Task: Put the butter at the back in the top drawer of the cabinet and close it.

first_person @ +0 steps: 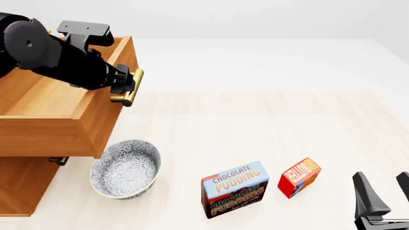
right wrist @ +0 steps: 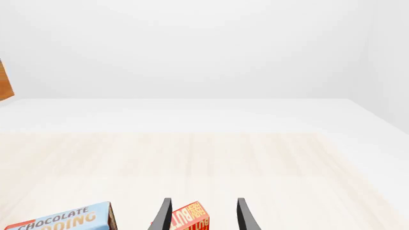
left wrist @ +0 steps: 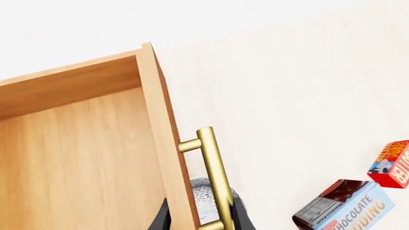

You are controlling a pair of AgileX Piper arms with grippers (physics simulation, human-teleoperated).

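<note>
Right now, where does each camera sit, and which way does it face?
Left wrist: behind the left gripper, facing the brass handle of the open light-wood top drawer.
Front: above the table, facing forward; black left arm, right gripper.
Right wrist: behind the right gripper, facing the small red-orange butter box.
All share the butter.

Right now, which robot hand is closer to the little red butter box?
Right. The right gripper sits open just beside the butter, while the left gripper is far off at the top drawer's handle.
</note>
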